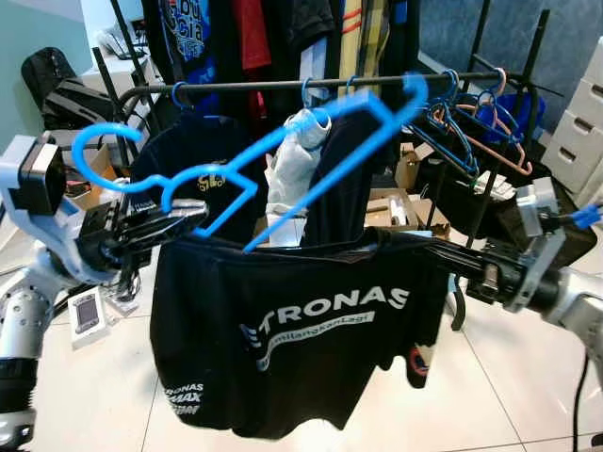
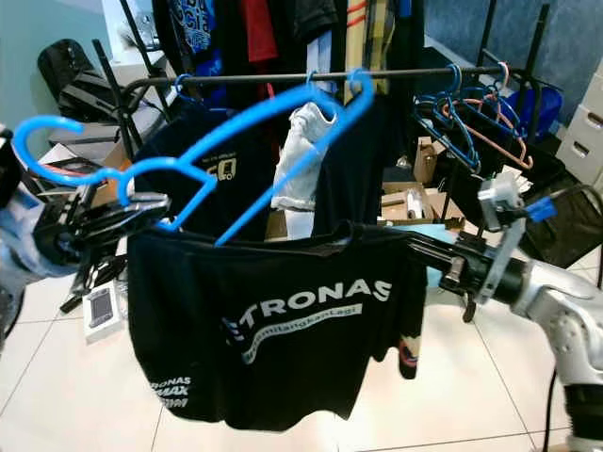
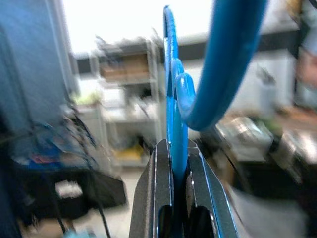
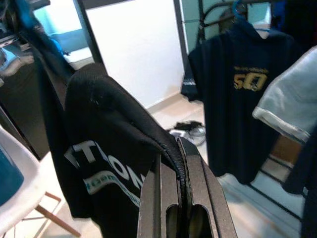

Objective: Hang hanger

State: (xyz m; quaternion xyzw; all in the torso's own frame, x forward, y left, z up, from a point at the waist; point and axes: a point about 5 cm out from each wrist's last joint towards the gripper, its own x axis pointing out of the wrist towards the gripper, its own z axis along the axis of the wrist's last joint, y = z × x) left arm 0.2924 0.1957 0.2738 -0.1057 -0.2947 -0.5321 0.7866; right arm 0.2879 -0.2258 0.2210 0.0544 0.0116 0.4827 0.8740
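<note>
Black T-shirt (image 1: 301,330) with white lettering hangs across the centre of the frame, stretched between both arms. Blue hanger (image 1: 283,151) slants from upper centre down to the left, above the shirt and before the clothes rail (image 1: 330,85). Left pincer (image 1: 179,224), arm reaching in from the left edge, is clenched on the hanger. Right pincer (image 1: 443,254), arm extended level from the right edge, grasps the shirt's edge.

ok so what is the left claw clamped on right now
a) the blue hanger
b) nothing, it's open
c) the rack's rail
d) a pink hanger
a: the left claw is shut on the blue hanger, and the left wrist view shows the blue plastic pinched between its fingers.
</note>
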